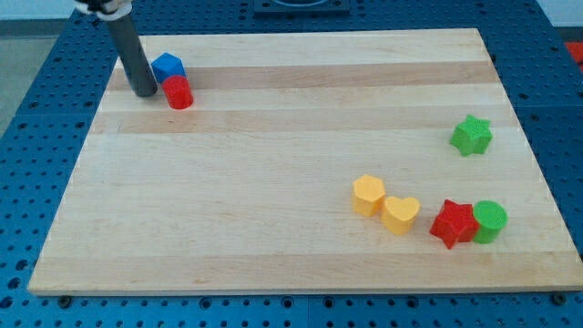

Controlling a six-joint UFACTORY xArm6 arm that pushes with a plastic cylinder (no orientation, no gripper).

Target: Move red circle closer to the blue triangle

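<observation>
The red circle [178, 92] lies near the board's top left corner. It touches a blue block [168, 66] just above it, whose shape I cannot make out for sure. My tip [144, 92] rests on the board just left of the red circle, close to it and beside the blue block's lower left edge. The dark rod rises from the tip toward the view's top left.
A green star [472, 135] lies at the right. A yellow hexagon-like block [368, 194] and a yellow heart [401, 214] touch at the lower right. A red star [453, 223] and a green circle [490, 220] touch further right. The wooden board [273, 182] ends near them.
</observation>
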